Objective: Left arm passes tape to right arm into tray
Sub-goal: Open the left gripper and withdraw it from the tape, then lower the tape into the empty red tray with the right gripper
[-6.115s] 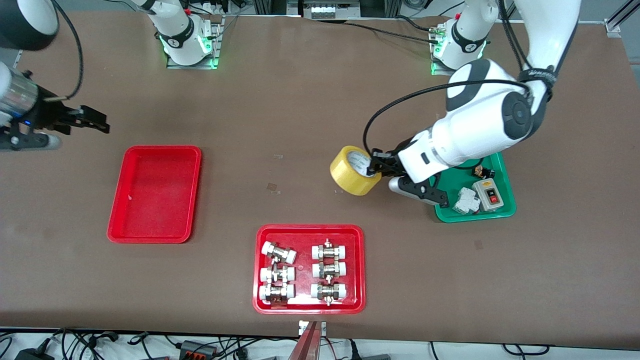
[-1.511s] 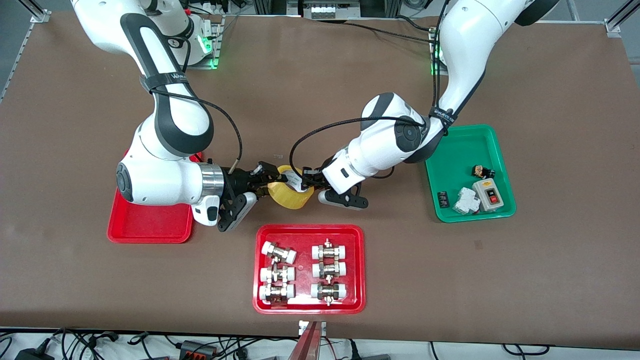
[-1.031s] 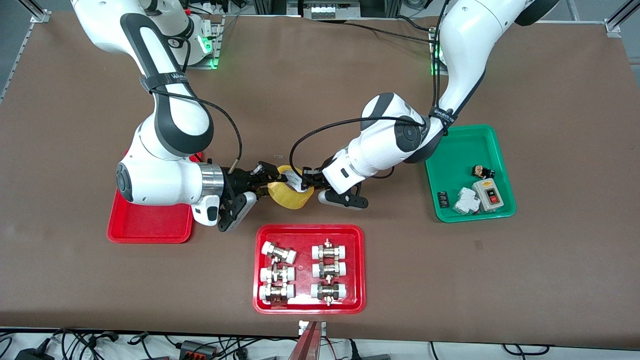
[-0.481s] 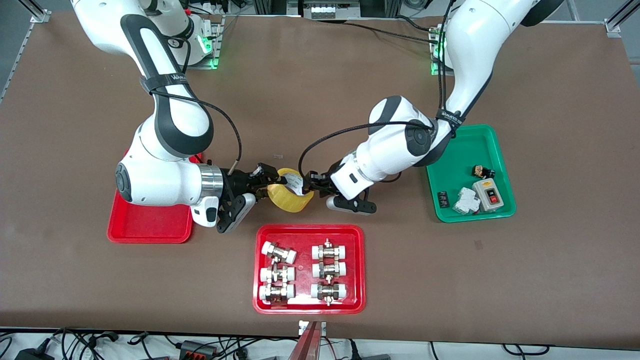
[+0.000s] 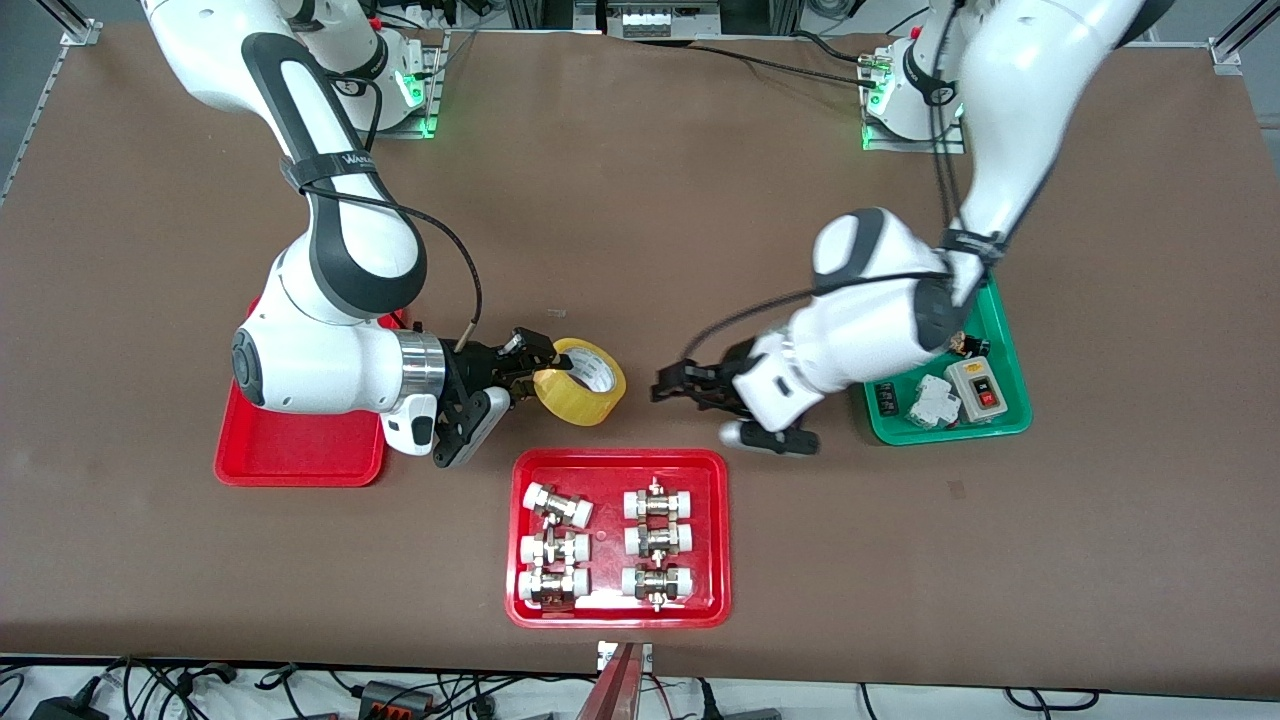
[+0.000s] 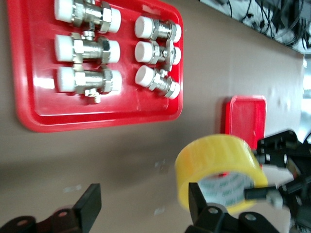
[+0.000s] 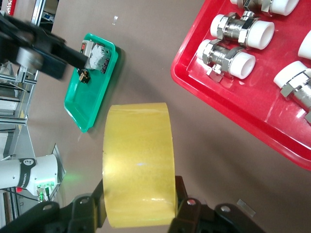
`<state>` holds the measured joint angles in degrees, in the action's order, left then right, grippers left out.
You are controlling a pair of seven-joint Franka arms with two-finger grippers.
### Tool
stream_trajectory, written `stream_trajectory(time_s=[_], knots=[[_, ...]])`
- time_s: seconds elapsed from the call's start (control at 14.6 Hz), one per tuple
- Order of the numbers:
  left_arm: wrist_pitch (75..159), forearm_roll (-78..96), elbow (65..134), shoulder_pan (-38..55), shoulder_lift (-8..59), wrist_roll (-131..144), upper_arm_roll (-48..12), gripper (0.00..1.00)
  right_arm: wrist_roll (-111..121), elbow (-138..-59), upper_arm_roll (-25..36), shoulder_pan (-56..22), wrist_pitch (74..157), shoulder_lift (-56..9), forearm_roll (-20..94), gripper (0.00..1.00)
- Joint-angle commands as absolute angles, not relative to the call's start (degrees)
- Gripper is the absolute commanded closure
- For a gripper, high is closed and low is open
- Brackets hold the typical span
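Released by the left tool (image 5: 672, 388), now spread empty, the tape (image 5: 583, 382) sits clamped in the right tool (image 5: 528, 366).
Tray (image 5: 300, 455) lies toward the surface's right-arm edge from the tape, its long axis running toward the front camera.

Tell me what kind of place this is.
Probably a robotics lab bench: two arms bolted to a brown table, sorting trays of metal fittings, and cables along the edge. The right pincer holds the tape.
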<state>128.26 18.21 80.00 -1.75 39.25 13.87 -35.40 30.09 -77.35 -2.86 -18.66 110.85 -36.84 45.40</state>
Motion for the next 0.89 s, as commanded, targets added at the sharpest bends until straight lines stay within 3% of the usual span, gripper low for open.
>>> stream_trajectory(time_s=[0.0, 0.14, 0.21, 0.62, 0.82], knots=[[121.75, 17.67, 80.33, -10.26, 38.67, 6.00, -41.12, 0.18, 31.38, -77.08, -2.90, -17.85, 109.25, -36.56, 45.27, 0.71], [116.30, 17.58, 80.24, -14.31, 37.63, 4.75, -42.97, 0.12, 30.94, -77.08, -2.72, -15.66, 108.46, -36.04, 45.09, 0.71], [113.50, 17.40, 80.24, -16.41, 36.49, 4.49, -43.59, 0.00, 30.33, -77.17, -2.72, -13.47, 107.24, -35.51, 45.09, 0.71], [91.71, 7.67, 80.16, -21.53, 25.59, -0.53, -44.12, 0.00, 28.04, -79.71, -1.41, 3.05, 101.51, -36.03, 42.03, 0.70], [86.67, 6.59, 80.24, -22.67, 23.12, -0.62, -44.03, 0.00, 29.35, -81.74, -1.41, 11.14, 97.14, -37.96, 41.40, 0.70]])
